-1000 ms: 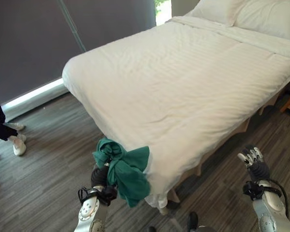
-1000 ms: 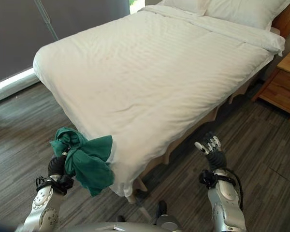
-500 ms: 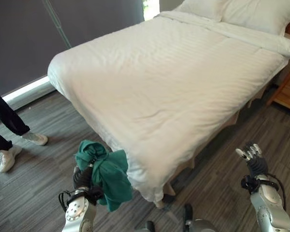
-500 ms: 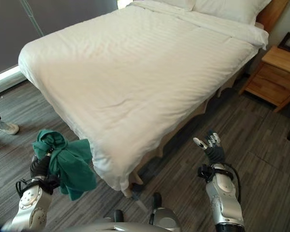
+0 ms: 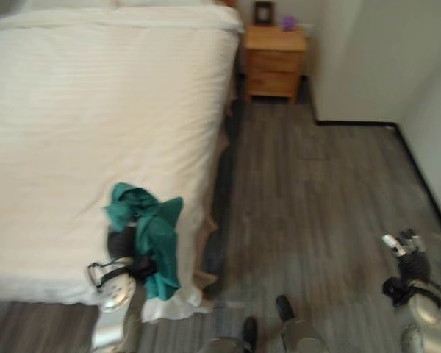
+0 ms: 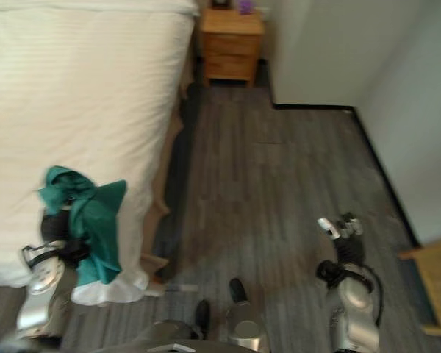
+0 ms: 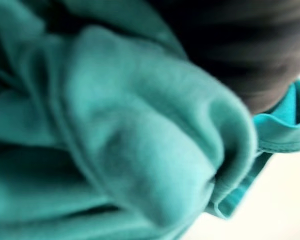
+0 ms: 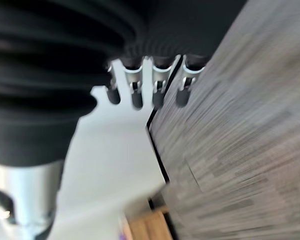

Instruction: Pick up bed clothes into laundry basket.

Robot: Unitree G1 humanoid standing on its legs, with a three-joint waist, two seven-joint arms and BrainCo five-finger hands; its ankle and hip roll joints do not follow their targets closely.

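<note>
View has swung right since a moment ago: wooden nightstand (image 5: 276, 61) ahead. Left hand (image 5: 123, 247) clutches bunched teal garment (image 5: 148, 232) beside white bed (image 5: 95, 132); right hand (image 5: 403, 249) open, empty. No basket yet.

green garment (image 5: 151, 228): soft matt cloth | bed cover (image 5: 73, 110): white striped cloth | nightstand (image 5: 274, 62): wood | floor (image 5: 316, 206): grey wood-grain

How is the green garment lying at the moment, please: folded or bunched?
Bunched: the green garment hangs crumpled from the left hand, over the bed edge.
</note>
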